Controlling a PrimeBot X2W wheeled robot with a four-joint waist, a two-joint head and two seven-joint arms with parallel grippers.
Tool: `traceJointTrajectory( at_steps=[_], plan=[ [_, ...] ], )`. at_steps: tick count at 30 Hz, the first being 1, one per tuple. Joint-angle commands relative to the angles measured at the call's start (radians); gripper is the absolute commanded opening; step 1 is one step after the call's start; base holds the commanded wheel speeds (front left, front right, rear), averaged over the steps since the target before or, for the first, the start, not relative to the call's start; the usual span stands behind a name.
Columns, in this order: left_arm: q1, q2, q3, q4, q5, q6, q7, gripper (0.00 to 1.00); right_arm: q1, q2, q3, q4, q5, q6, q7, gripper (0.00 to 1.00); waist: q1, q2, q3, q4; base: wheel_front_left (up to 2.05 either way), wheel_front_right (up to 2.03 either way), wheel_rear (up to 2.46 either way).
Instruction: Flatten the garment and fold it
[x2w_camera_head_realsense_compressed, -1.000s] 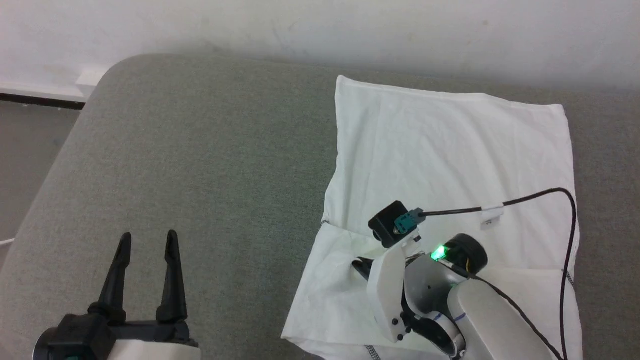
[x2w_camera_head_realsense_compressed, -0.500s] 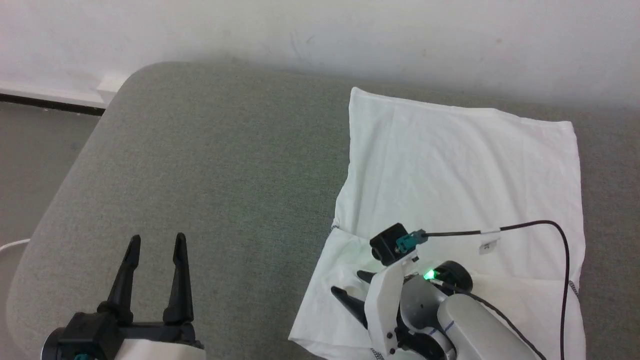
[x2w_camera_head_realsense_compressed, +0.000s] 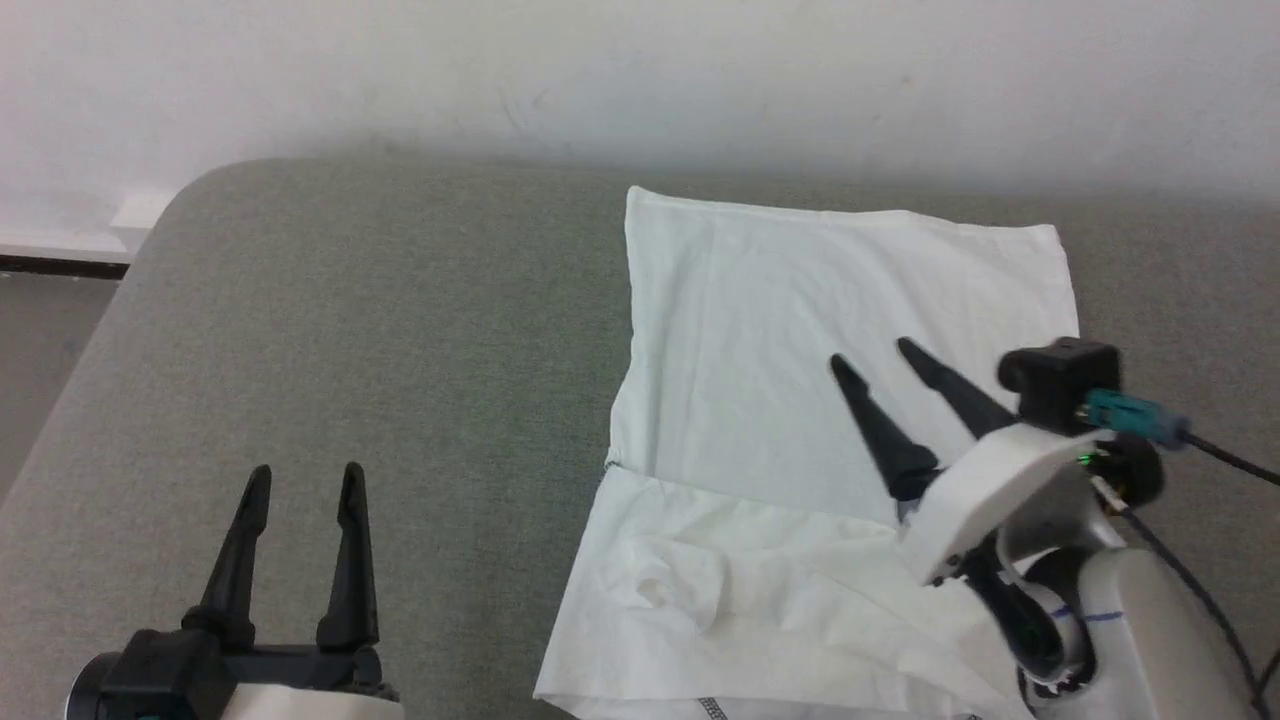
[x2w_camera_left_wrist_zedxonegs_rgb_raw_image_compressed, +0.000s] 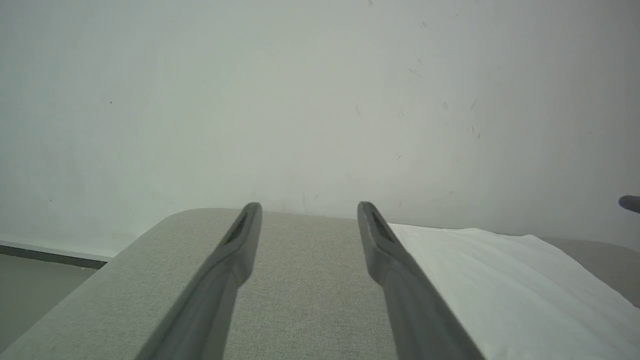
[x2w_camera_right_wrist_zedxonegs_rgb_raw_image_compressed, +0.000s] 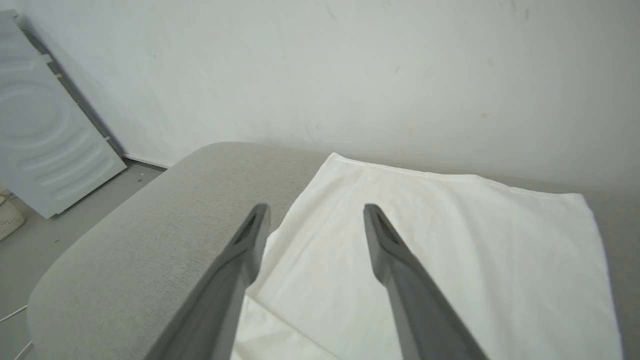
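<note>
– Since the left gripper (x2w_camera_head_realsense_compressed: 304, 470) is nearest to us, tell me first: does it hold anything?
– No. Its two fingers stand wide apart, with nothing between them. It hangs over the bare grey cushion (x2w_camera_head_realsense_compressed: 400, 330), well apart from the garment (x2w_camera_head_realsense_compressed: 800, 300), on its left side.
– And the garment itself, where does it lie?
– On the right half of the cushion, spread as a white rectangle. The near part is a flap (x2w_camera_head_realsense_compressed: 720, 590) that seems to lie over the rest. It is wrinkled, with a small bump, and a bit of dark stitching (x2w_camera_head_realsense_compressed: 710, 708) shows at the near edge. Behind the flap's edge the cloth is smooth up to the far hem, close to the wall (x2w_camera_head_realsense_compressed: 640, 70).
– What about the right gripper (x2w_camera_head_realsense_compressed: 869, 352)?
– Also wide open and empty. Its fingers point over the smooth middle of the garment and seem lifted off the cloth, though I cannot say this for sure.
– So which step is this?
– I judge that one fold is laid and no gripper holds the cloth, so the robot stands between folds. The flap is not flat yet.
– And the next move?
– I think the flap wants smoothing, or a new hold on an edge. The fabric looks thin, so the fingers should pinch low at the edge.
</note>
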Motion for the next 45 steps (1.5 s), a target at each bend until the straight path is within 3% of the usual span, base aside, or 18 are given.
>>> traceJointTrajectory(
  at_steps=[1, 6, 11, 18, 25, 30, 37, 42, 45],
  plan=[
    [0.011, 0.004, 0.001, -0.005, 0.002, 0.005, -0.006, 1.0, 0.028, 0.001, -0.031, -0.035, -0.023, -0.001, -0.02, 1.0, 0.0, 0.0, 0.011, -0.022, 0.0, 0.0, 0.0],
    [0.011, 0.002, -0.009, -0.004, -0.005, -0.004, -0.022, 1.0, 0.146, 0.001, -0.203, -0.19, -0.084, -0.001, -0.132, 1.0, 0.0, 0.0, 0.023, -0.047, 0.0, 0.0, 0.0],
    [0.011, -0.003, -0.031, 0.005, 0.004, -0.021, -0.047, 1.0, 0.259, 0.001, -0.317, -0.219, -0.139, -0.001, -0.251, 1.0, 0.0, 0.0, 0.025, -0.063, 0.0, 0.0, 0.0],
    [0.025, -0.015, -0.052, 0.068, 0.02, -0.029, -0.062, 1.0, 0.356, 0.001, -0.347, -0.15, -0.12, -0.001, -0.377, 1.0, 0.0, 0.0, 0.02, -0.076, 0.0, 0.0, 0.0],
    [-0.024, -0.01, -0.038, 0.074, 0.006, -0.045, -0.065, 1.0, 0.327, 0.001, -0.32, -0.142, -0.133, -0.001, -0.405, 1.0, 0.0, 0.0, 0.067, -0.094, 0.0, 0.0, 0.0],
    [-0.183, 0.056, -0.039, 0.06, 0.002, -0.089, -0.014, 1.0, 0.287, 0.001, -0.315, -0.171, -0.144, -0.001, -0.403, 1.0, 0.0, 0.0, 0.149, -0.101, 0.0, 0.0, 0.0],
    [-0.585, 0.229, -0.068, 0.073, -0.061, -0.142, 0.198, 1.0, 0.218, 0.001, -0.288, -0.204, -0.149, -0.001, -0.409, 1.0, 0.0, 0.0, 0.302, -0.127, 0.0, 0.0, 0.0],
    [-0.876, 0.339, -0.155, 0.132, -0.132, -0.149, 0.365, 1.0, 0.184, 0.001, -0.274, -0.225, -0.145, -0.001, -0.423, 1.0, 0.0, 0.0, 0.384, -0.157, 0.0, 0.0, 0.0],
    [-1.022, 0.373, -0.219, 0.201, -0.208, -0.15, 0.44, 1.0, 0.172, 0.001, -0.269, -0.234, -0.14, -0.001, -0.433, 1.0, 0.0, 0.0, 0.427, -0.177, 0.0, 0.0, 0.0]
  ],
)
